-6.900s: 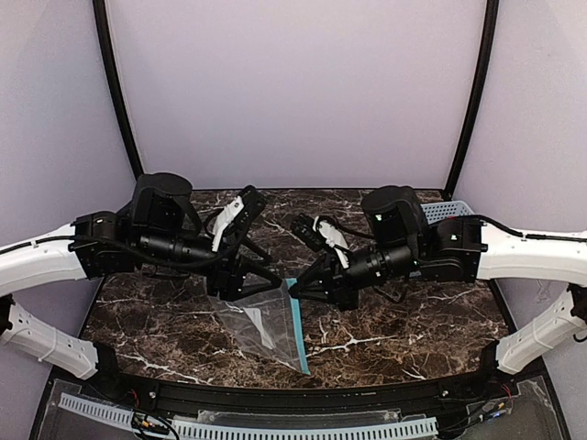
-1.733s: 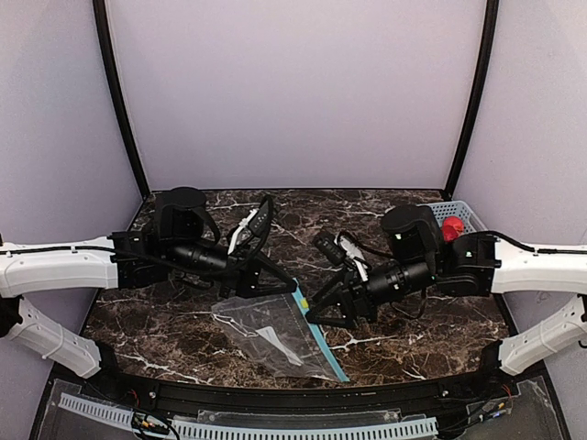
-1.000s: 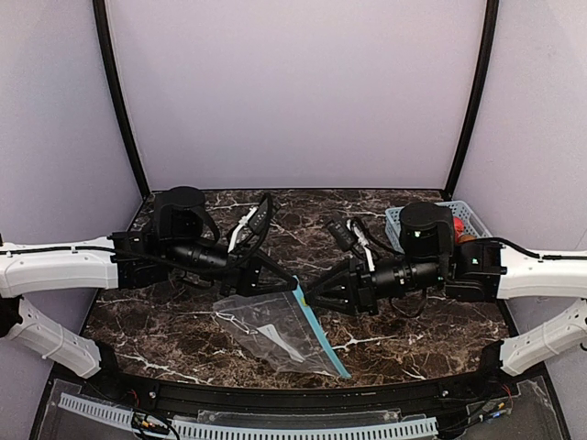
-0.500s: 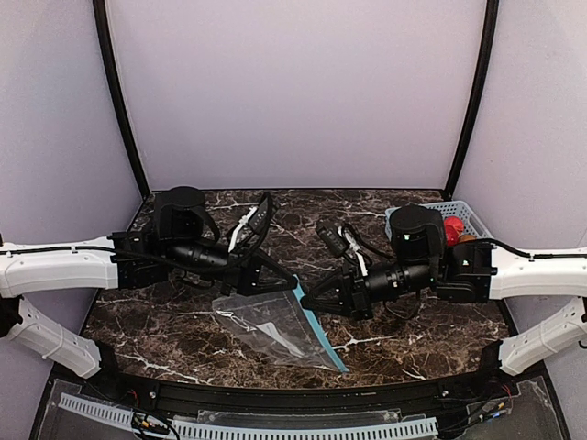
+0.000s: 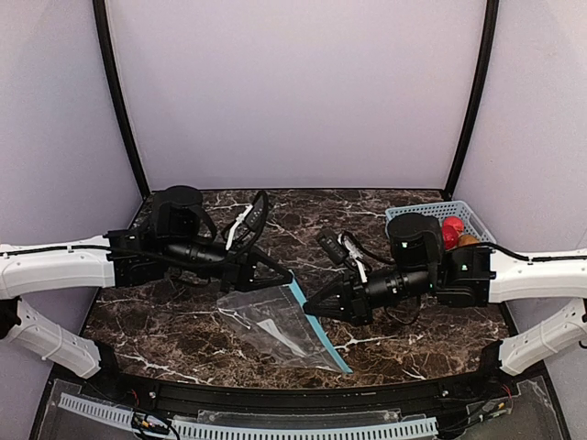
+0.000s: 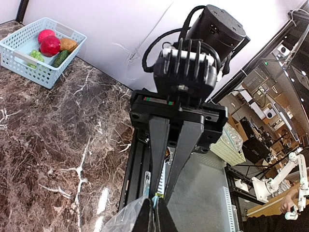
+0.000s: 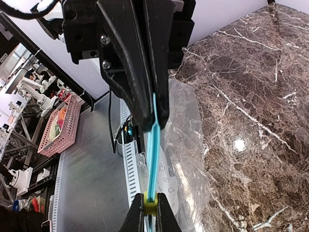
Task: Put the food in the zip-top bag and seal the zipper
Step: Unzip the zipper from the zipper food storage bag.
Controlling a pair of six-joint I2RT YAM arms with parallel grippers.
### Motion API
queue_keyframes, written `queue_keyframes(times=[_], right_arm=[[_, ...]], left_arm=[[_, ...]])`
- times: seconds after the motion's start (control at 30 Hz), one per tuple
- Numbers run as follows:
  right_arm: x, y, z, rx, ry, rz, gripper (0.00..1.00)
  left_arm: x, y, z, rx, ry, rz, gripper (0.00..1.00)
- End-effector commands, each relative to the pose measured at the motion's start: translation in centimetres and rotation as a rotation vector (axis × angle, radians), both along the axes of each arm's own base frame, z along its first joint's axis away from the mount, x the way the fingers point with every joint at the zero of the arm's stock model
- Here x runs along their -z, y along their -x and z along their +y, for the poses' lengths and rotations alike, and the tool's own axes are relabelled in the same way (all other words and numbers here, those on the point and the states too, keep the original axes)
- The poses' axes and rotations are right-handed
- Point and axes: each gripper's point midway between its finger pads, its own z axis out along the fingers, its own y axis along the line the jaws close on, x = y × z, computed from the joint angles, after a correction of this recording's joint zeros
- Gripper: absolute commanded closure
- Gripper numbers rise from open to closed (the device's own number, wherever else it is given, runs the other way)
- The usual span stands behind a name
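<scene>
Pinching the zipper (image 7: 152,130) with left gripper (image 5: 290,278), jaws closed on it — also pinching it with right gripper (image 5: 308,312), likewise closed.

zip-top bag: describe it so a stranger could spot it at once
On the dark marble table, look front and centre, where the left gripper and right gripper meet, jaws shut on a teal-blue zipper. The zip-top bag is the clear, crinkly sheet along that strip, flat and see-through, unlike the rigid light-blue basket at the far right.
</scene>
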Motion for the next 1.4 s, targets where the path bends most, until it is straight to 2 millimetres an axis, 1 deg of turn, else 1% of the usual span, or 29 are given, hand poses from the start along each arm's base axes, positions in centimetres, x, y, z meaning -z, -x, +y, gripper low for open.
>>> queue_keyframes(times=[0.0, 0.23, 0.5, 0.67, 0.97, 1.13, 1.17, 1.37], right_arm=[[2.8, 1.3, -1.3, -0.011, 0.098, 0.040, 0.96], [3.6, 2.1, -2.1, -0.011, 0.132, 0.064, 0.96], [4.8, 3.2, -2.7, -0.016, 0.176, 0.089, 0.96], [5.4, 3.8, -3.0, -0.022, 0.208, 0.096, 0.96], [6.3, 4.5, -3.8, -0.021, 0.252, 0.117, 0.96], [6.7, 4.6, -4.2, -0.010, 0.267, 0.130, 0.96], [6.8, 4.6, -4.3, -0.007, 0.269, 0.134, 0.96], [7.2, 4.8, -4.5, -0.006, 0.287, 0.145, 0.95]], left_arm=[[-1.8, -1.1, 1.4, -0.048, 0.032, -0.037, 0.99], [-2.4, -1.9, 2.2, -0.070, 0.015, -0.059, 0.99], [-3.4, -3.5, 3.5, -0.129, 0.018, -0.079, 0.99], [-4.1, -4.1, 4.1, -0.154, 0.031, -0.088, 0.99], [-4.8, -5.3, 5.5, -0.200, 0.040, -0.104, 0.99], [-4.8, -5.9, 6.0, -0.214, 0.041, -0.106, 0.99], [-4.4, -6.0, 6.2, -0.217, 0.028, -0.093, 0.99], [-3.7, -6.3, 6.4, -0.216, 0.015, -0.076, 0.99]])
